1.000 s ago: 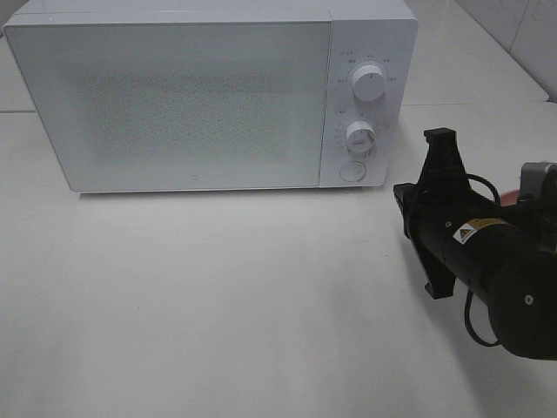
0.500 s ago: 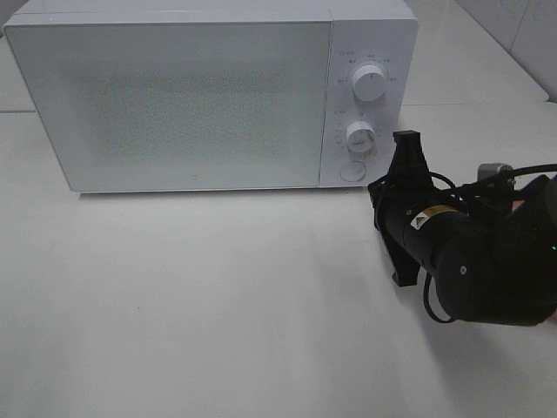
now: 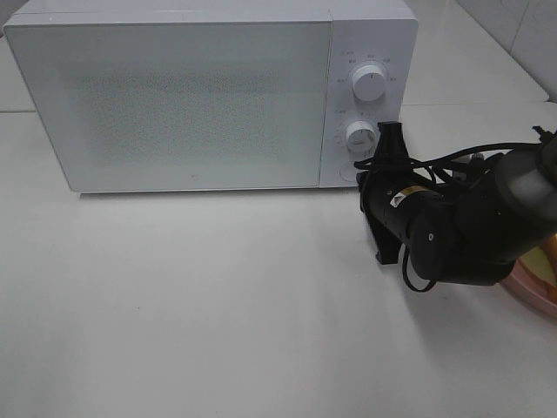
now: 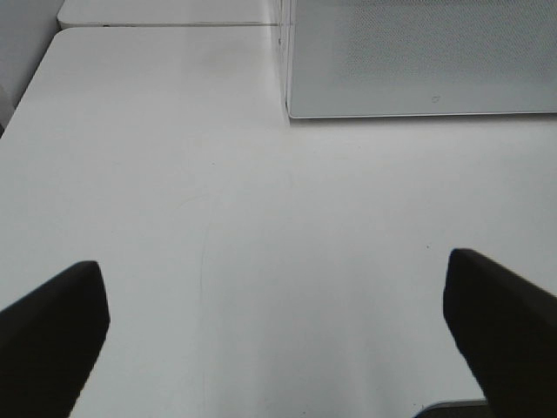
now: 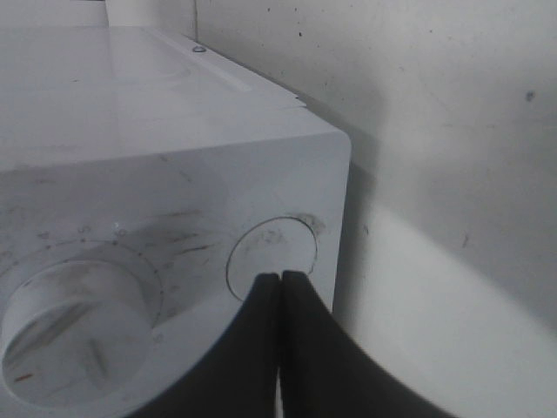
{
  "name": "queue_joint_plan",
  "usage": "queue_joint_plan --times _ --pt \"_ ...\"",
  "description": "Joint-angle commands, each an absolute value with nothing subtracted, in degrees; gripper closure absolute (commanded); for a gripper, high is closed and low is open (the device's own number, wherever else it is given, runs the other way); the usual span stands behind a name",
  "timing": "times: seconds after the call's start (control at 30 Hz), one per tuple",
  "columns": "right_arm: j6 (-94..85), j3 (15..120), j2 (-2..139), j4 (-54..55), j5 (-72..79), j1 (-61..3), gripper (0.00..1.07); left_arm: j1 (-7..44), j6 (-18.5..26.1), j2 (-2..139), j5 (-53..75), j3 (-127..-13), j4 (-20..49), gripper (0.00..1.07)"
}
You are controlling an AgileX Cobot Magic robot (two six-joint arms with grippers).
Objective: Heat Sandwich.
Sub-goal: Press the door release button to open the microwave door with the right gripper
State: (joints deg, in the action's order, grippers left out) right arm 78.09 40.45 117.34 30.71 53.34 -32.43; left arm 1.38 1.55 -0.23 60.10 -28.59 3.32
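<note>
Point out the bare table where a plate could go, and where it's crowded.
Free: the white tabletop in front of the white microwave oven, left of the black right arm. Crowded: far right, that arm and the round pink plate.
</note>
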Motion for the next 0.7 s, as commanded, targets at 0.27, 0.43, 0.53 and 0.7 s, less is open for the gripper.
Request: queue_joint_plan --times 0.27,0.43,0.53,0.7 --pt "79.4 45.3 121.1 28.6 51.4 -31.6 1.07 1.3 1.5 -1.7 59.3 -28.4 3.4 0.03" --pt "79.4 47.0 122.5 28.5 51.3 -31.1 1.07 1.3 1.5 -1.7 59.3 -28.4 3.4 0.03" --pt "78.8 47.8 123.0 28.8 51.3 -31.0 1.07 1.3 1.5 -1.7 59.3 -28.4 3.4 0.03" --pt "77.9 48.7 123.3 28.8 51.3 -30.3 1.07 1.3 1.5 -1.7 59.3 -28.4 3.4 0.03"
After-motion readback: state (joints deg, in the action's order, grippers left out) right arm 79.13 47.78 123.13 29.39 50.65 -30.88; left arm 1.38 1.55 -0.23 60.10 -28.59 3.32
